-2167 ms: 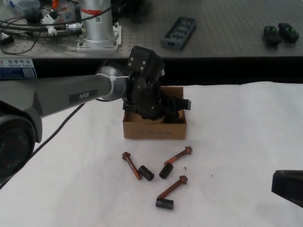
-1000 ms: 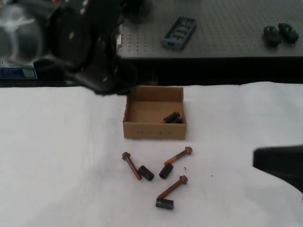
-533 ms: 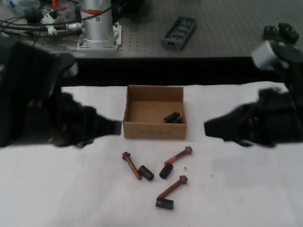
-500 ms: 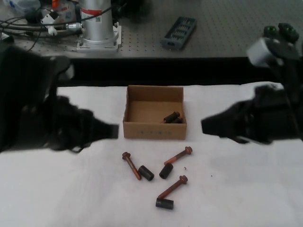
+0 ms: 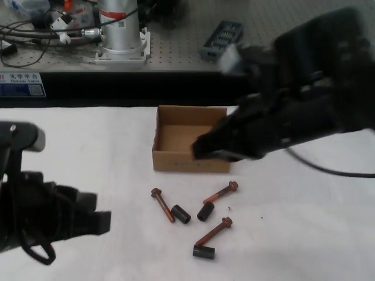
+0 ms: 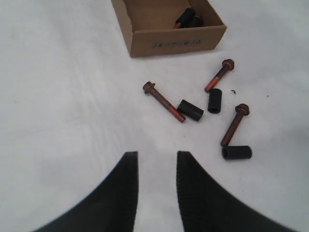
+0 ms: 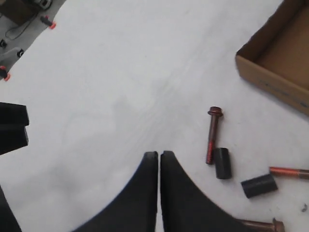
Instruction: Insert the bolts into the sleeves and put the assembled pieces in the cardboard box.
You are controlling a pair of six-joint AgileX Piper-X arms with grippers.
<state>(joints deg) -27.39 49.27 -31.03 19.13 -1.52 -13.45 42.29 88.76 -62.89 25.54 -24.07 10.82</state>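
Three bolts (image 5: pixel 163 204) and three sleeves (image 5: pixel 181 214) lie loose on the cloth (image 5: pixel 293 234) just nearer than the box (image 5: pixel 176 161), which holds dark pieces (image 6: pixel 188 17). The left gripper (image 6: pixel 157 155), near left, gapes empty; the right gripper (image 7: pixel 159 154), above the box's right, is clenched on nothing.

right gripper (image 5: pixel 200 150) overhangs cardboard box (image 5: pixel 176 160) near corner; bolts (image 5: pixel 163 205) unobstructed.
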